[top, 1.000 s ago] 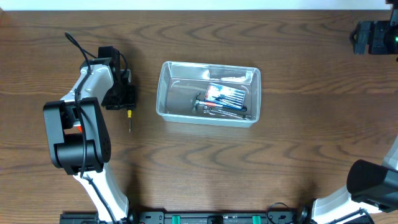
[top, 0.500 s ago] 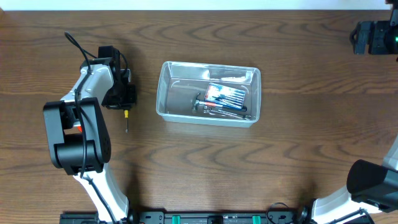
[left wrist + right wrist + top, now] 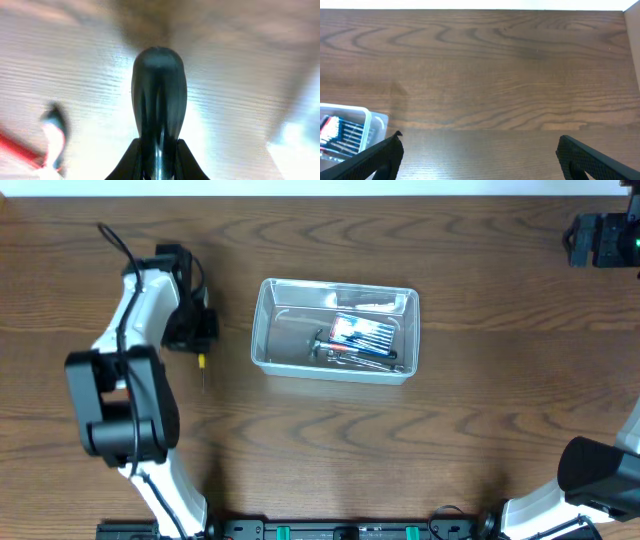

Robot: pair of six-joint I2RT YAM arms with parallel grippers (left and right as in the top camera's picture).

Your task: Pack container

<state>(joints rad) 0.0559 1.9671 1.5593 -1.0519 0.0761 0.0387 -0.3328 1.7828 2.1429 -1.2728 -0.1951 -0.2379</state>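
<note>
The clear container sits mid-table and holds a red-and-blue packet and dark hand tools. To its left, my left gripper is shut on a screwdriver with a yellow collar; the thin shaft points toward the table's near edge. The left wrist view shows its dark handle clamped between the jaws of the left gripper. My right gripper stands open over bare table, with a container corner at its left. In the overhead view the right gripper is at the far right.
The wooden table stretches around the container. The left arm's black and white body stands at the near left. A blurred red and dark shape shows at the left of the left wrist view.
My left gripper has shut on the screwdriver handle. The screwdriver has shifted slightly left with it, and the left arm has swung a little. The right arm has not moved.
</note>
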